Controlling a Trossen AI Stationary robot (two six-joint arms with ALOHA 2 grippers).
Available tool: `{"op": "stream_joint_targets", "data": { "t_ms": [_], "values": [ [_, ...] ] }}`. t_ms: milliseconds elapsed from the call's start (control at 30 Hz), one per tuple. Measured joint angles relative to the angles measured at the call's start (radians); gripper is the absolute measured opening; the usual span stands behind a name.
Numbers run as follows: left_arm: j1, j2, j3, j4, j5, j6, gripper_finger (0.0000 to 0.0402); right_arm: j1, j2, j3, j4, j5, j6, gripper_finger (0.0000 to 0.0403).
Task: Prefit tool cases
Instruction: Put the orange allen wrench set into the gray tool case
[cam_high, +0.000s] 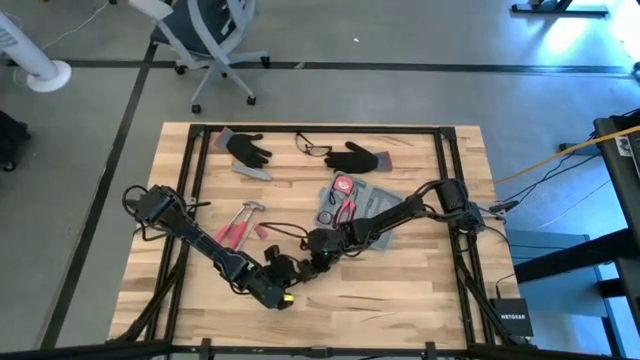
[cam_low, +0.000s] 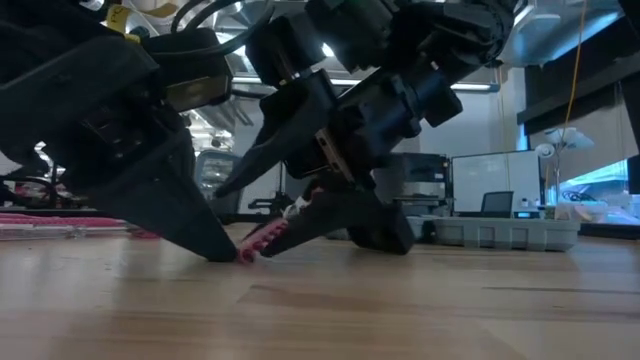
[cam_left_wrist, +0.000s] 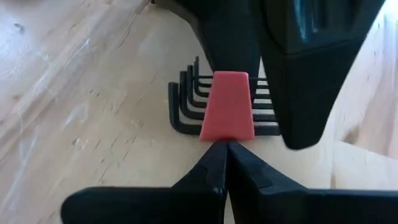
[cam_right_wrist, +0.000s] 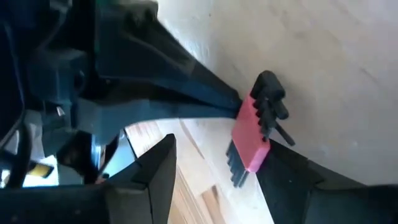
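**Hex keys at the front of the desk, case only part filled**

High view: the tool case (cam_high: 348, 200) lies open near the middle of the desk (cam_high: 420, 290), with red-handled pliers (cam_high: 345, 210) in its slots and other slots seemingly bare. A red-handled hammer (cam_high: 240, 222) lies loose to its left, and two black gloves (cam_high: 247, 150) and glasses (cam_high: 312, 147) sit at the far edge. Both arms meet in the front half of the desk, a short way in front of the case.

Low view: the left gripper (cam_low: 225, 252) has its tip down on the desk, touching a small red piece (cam_low: 262, 238); the right gripper (cam_low: 300, 215) reaches around it from behind.

Left wrist view: its fingers (cam_left_wrist: 214, 171) are clenched together, tips against the red holder of a hex key set (cam_left_wrist: 227, 109).

Right wrist view: the right fingers (cam_right_wrist: 155, 168) stand spread either side of the set, not yet grasping it.

Judgement: fitting is partly done; the hex keys and hammer appear left to place.
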Motion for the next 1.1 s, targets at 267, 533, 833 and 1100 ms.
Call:
{"op": "stream_joint_targets", "data": {
  "t_ms": [267,533,833,1100],
  "values": [
    [-0.001,0.001,0.004,0.014,0.001,0.0,0.0,-0.001,0.0,0.0,-0.009,0.057,0.017,0.0181],
    [-0.023,-0.028,0.003,0.006,0.004,-0.022,0.0,0.002,-0.006,0.001,-0.044,0.124,0.024,0.0016],
    [-0.071,-0.192,0.002,-0.147,-0.007,-0.167,0.0,-0.005,-0.077,-0.006,-0.139,0.127,-0.019,0.0004],
    [-0.171,-0.432,-0.006,-0.512,-0.225,-0.383,0.0,0.07,-0.273,-0.089,-0.291,0.332,0.141,0.0002]
  ]
}}
